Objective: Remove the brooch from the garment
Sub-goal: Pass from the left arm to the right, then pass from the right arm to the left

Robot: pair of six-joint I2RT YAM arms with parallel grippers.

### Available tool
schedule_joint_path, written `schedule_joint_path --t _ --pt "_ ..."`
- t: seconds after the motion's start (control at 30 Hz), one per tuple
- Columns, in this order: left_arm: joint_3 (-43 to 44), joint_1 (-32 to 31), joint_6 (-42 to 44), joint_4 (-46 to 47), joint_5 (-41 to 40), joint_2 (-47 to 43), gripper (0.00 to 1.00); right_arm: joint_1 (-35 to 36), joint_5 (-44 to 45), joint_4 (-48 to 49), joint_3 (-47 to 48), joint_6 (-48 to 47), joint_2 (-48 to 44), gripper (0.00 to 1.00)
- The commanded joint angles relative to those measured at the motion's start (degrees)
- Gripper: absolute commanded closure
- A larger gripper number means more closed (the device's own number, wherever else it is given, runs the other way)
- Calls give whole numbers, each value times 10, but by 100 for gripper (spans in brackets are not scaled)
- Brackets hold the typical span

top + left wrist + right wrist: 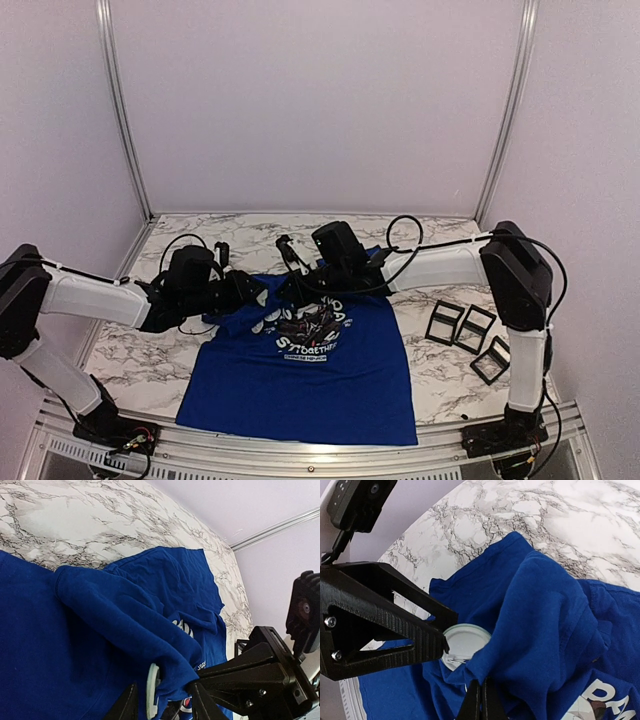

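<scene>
Right gripper (481, 701) pinched garment (545, 610) fold clear, probably to bare the white brooch (465, 641) for left gripper (164, 694) to clasp.

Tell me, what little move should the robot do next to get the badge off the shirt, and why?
Probably the right gripper should tug its pinched fold of the garment gently away, while the left gripper closes on the brooch. The white disc is between the left fingers, but blue cloth drapes over its edge.

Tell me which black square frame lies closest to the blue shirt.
The leftmost frame of three, beside the T-shirt; the middle frame and the rightmost frame sit farther away.
</scene>
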Motion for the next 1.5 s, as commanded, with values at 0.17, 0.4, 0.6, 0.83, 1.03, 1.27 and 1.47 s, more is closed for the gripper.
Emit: schedule_joint_path --t 0.17,0.4,0.6,0.83,1.03,1.27,1.47 --pt "65 20 75 -194 50 8 63 12 23 9 -19 -49 -37 100" --pt "83 44 87 -198 116 15 64 16 18 11 -34 -63 -45 100" --pt "133 49 131 -260 150 37 65 18 16 11 -36 -70 -46 100" --pt "185 56 163 -332 170 75 69 19 17 9 -35 -75 -46 100" --pt "206 61 178 -356 174 92 75 20 20 8 -37 -76 -49 100" --pt "214 65 180 -350 191 105 92 21 19 7 -40 -77 -51 100" --pt "175 65 145 -281 209 88 100 21 47 -7 -34 -70 -53 100"
